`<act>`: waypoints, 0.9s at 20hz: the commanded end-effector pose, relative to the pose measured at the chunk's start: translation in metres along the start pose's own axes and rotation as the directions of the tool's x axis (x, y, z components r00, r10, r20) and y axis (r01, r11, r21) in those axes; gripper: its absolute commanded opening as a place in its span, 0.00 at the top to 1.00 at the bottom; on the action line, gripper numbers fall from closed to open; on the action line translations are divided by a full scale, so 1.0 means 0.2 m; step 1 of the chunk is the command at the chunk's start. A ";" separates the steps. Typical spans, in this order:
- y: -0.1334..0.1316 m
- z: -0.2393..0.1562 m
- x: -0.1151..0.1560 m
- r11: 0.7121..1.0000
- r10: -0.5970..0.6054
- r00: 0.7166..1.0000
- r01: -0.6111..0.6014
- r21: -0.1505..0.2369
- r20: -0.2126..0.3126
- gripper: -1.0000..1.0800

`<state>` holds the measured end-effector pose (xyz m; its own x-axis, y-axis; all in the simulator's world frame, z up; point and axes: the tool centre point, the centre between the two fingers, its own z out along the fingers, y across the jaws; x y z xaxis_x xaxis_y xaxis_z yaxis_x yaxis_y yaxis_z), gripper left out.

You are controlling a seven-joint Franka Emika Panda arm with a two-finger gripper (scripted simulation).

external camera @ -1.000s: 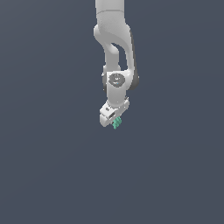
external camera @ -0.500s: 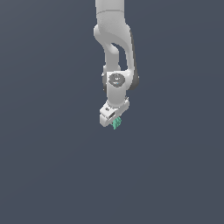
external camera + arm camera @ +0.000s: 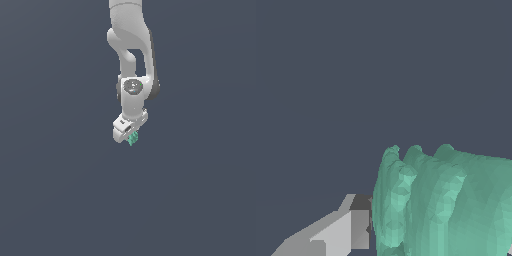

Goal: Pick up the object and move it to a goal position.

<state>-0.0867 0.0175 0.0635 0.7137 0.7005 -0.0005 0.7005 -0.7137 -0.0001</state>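
Note:
The object [image 3: 132,139] is a tiny teal-green jagged lump held at the tip of my white gripper [image 3: 131,137], which hangs from the arm near the middle of the exterior view. The gripper is shut on it. In the wrist view the object [image 3: 446,200] fills much of the picture as a ridged teal mass, pressed against one grey finger [image 3: 338,230]. The other finger is hidden behind the object. No goal marker shows in either view.
A plain dark grey-blue background [image 3: 50,190] surrounds the arm [image 3: 132,55] on all sides. No other objects, containers or edges show.

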 end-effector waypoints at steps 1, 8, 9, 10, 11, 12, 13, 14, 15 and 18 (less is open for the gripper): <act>0.01 -0.07 0.00 1.000 0.000 1.000 0.000 -0.001 -0.001 1.00; 0.03 -0.34 0.01 1.000 -0.001 1.000 0.001 0.000 -0.001 1.00; 0.04 -0.39 0.01 1.000 -0.001 1.000 0.001 0.000 -0.001 1.00; 0.04 -0.44 0.01 1.000 -0.001 1.000 0.001 0.000 -0.001 1.00; 0.05 -0.50 0.01 1.000 -0.001 1.000 0.001 0.001 -0.001 1.00; 0.05 -0.55 0.01 1.000 -0.001 1.000 0.001 0.001 -0.001 1.00; 0.06 -0.60 0.01 1.000 -0.001 1.000 0.001 0.001 -0.002 1.00; 0.06 -0.66 0.01 1.000 -0.001 1.000 0.001 0.001 -0.002 1.00; 0.07 -0.71 0.01 1.000 -0.002 1.000 0.002 0.001 -0.002 1.00; 0.08 -0.86 0.02 1.000 -0.002 1.000 0.002 0.001 -0.002 1.00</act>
<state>-0.0734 0.0091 0.2197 0.7128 0.7014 0.0019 0.7014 -0.7128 -0.0003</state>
